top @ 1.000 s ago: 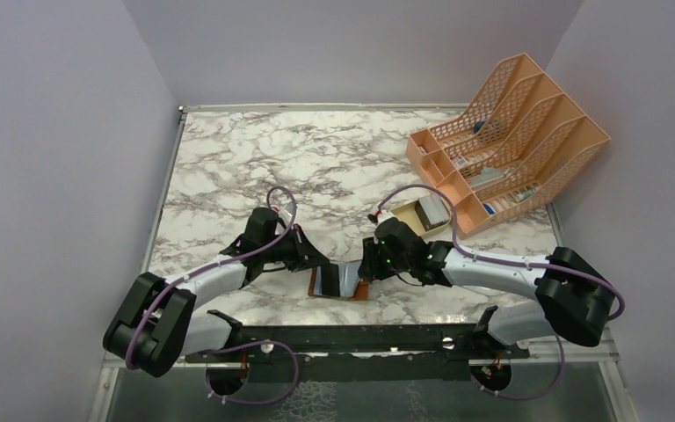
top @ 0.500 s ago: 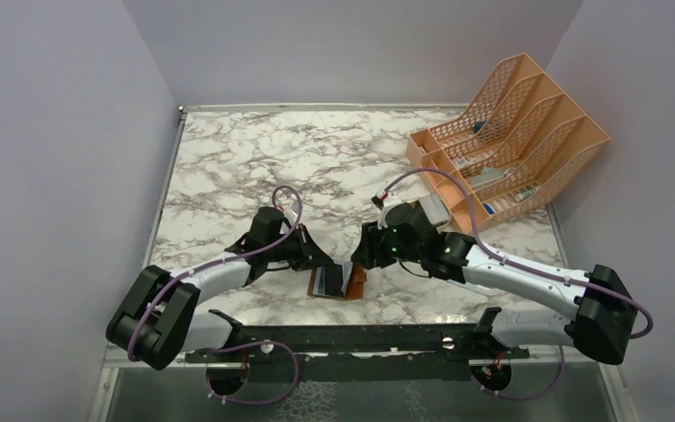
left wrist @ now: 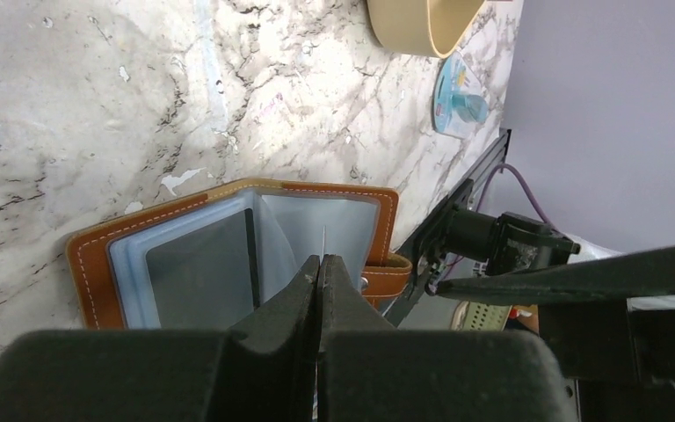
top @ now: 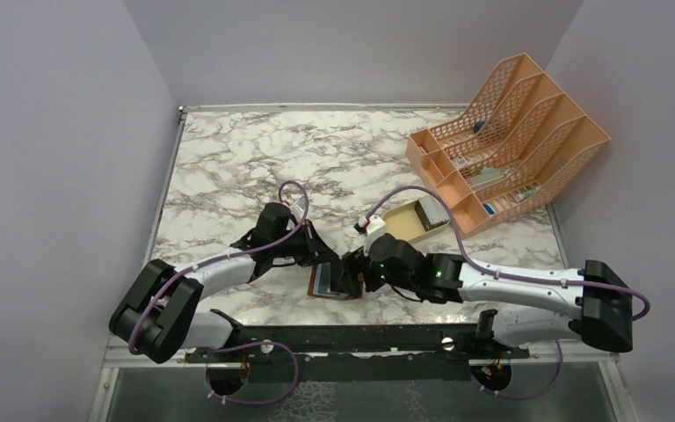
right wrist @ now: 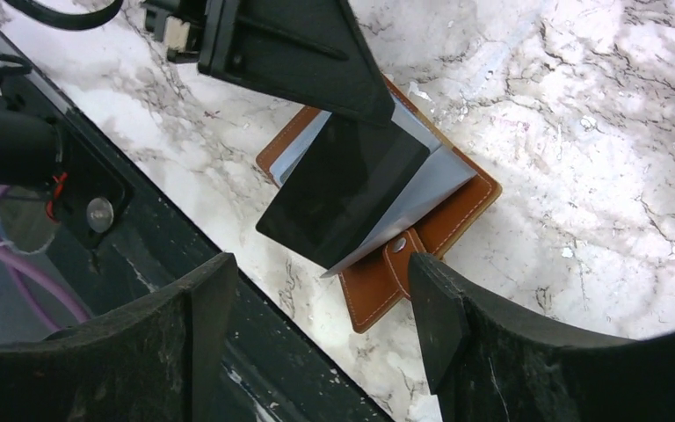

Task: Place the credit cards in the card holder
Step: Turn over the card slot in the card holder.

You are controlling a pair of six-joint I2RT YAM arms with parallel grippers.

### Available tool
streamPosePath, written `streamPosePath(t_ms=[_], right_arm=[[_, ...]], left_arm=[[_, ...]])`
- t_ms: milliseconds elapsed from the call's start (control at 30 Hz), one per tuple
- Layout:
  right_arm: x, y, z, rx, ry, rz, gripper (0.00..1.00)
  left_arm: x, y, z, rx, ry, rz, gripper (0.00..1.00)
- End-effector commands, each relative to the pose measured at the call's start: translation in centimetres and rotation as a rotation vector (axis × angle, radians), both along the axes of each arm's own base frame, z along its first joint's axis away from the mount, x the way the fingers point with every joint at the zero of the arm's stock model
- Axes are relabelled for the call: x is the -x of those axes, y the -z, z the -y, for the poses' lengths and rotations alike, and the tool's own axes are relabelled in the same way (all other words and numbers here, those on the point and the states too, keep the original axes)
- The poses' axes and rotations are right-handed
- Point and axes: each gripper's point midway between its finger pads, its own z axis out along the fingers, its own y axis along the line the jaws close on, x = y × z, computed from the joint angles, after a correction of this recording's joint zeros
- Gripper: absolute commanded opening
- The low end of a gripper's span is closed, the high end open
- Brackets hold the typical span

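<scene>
The brown leather card holder lies open near the table's front edge; it also shows in the top view and the left wrist view. My left gripper is shut on the thin edge of one greyish clear sleeve and holds that leaf lifted. A dark credit card sits against this leaf, and it shows dark in the left wrist view. My right gripper is open and empty, just above the holder's snap strap. A pale grey card stack lies in the tan tray.
The tan oval tray stands right of the holder, and a blue-and-clear packet lies near it. The orange mesh file rack fills the back right. The black front rail runs close beside the holder.
My right gripper has risen to just over the open holder. My left gripper has kept its hold and shifted slightly right.
</scene>
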Motion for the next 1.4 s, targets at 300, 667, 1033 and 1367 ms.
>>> streamPosePath(t_ms=[300,667,1033,1367], right_arm=[[0.3,2.9,-1.3,0.222,0.079,0.327,0.79],[-0.4,5.6,-0.4,0.403,0.211,0.369,0.82],[-0.7,7.1,2.8,0.472,0.332,0.349,0.77],[-0.1,7.1,3.4,0.321,0.303,0.262,0.62]], left_arm=[[-1.2,0.0,0.6,-0.012,-0.012,0.034,0.00],[-1.2,-0.2,0.6,-0.008,-0.011,0.037,0.00],[-1.8,-0.4,-0.4,-0.104,-0.029,0.035,0.00],[-3.4,-2.1,-5.4,-0.257,-0.099,0.071,0.00]])
